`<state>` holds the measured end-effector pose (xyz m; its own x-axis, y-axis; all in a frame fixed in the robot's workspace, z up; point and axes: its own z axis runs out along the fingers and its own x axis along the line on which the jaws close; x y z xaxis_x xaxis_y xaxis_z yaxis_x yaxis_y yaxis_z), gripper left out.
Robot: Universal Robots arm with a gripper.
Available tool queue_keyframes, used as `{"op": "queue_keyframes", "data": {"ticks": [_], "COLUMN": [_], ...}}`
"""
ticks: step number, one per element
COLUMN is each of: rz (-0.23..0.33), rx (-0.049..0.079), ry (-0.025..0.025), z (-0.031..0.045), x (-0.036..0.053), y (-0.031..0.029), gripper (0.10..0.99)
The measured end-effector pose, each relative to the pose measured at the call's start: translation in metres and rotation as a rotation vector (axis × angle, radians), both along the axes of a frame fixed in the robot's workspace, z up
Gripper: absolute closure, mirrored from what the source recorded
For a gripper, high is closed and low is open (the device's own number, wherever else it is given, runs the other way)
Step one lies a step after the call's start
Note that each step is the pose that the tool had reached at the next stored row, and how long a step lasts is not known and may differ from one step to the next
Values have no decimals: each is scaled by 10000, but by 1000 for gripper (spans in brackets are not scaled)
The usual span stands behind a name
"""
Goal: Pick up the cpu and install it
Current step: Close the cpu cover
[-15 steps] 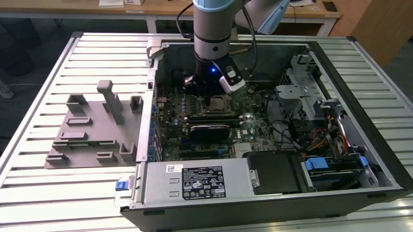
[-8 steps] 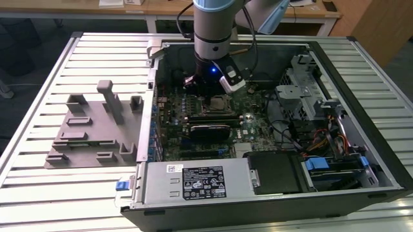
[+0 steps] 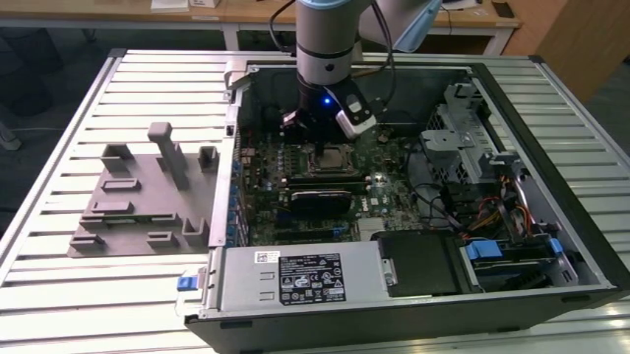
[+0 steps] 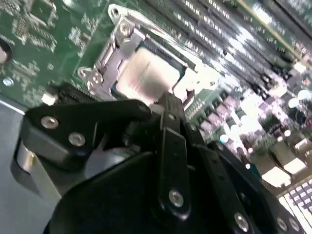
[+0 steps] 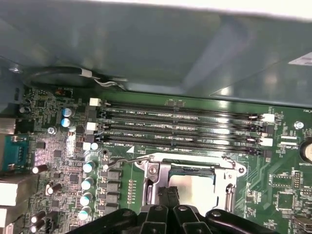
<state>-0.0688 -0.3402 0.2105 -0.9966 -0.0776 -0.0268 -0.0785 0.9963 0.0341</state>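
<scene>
Judged the install step to be in hand rather than the pick-up: found the cpu (image 4: 146,75) lying flat inside the metal socket frame (image 4: 117,46) on the motherboard (image 5: 58,161), deep in the open computer case (image 3: 394,321) on the slatted surface (image 3: 158,88). Saw the gripper (image 5: 168,196) hanging straight down from the arm (image 3: 325,44), low over the socket, tips at one edge of the chip and pressed together or very nearly so, with nothing seen pinched between them. Could not tell contact from a slight gap between tips and chip. Could not tell a clamped frame from a loose one either, nor a latched wire lever (image 5: 127,160) from a free one. Reckoned any further move here to call for a slow, straight, vertical motion with no sideways drag, for fear of shoving the seated chip askew and harming the contacts beneath. Reckoned it to call also for keeping clear of the memory slots (image 5: 185,127) just beside the socket and of the small capacitors (image 5: 87,184) near its other side. Found the chip itself small, square and flat, far smaller than the board, its pale silver metal top smooth and catching a soft glare, edges squared to the socket opening, one side hidden behind the gripper in both wrist views. Noted the grey holder block (image 3: 138,206) outside the case, well apart, at the exterior view's left.
</scene>
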Motion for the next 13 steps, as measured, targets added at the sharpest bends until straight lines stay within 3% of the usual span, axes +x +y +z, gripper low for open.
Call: {"op": "queue_keyframes", "data": {"ticks": [6, 10, 13], "rz": [0, 0, -1], "rx": [0, 0, -3], "ry": [-23, -23, -23], "z": [83, 85, 85], "x": [0, 3, 59], "y": [0, 0, 0], "gripper": [980, 980, 980]}}
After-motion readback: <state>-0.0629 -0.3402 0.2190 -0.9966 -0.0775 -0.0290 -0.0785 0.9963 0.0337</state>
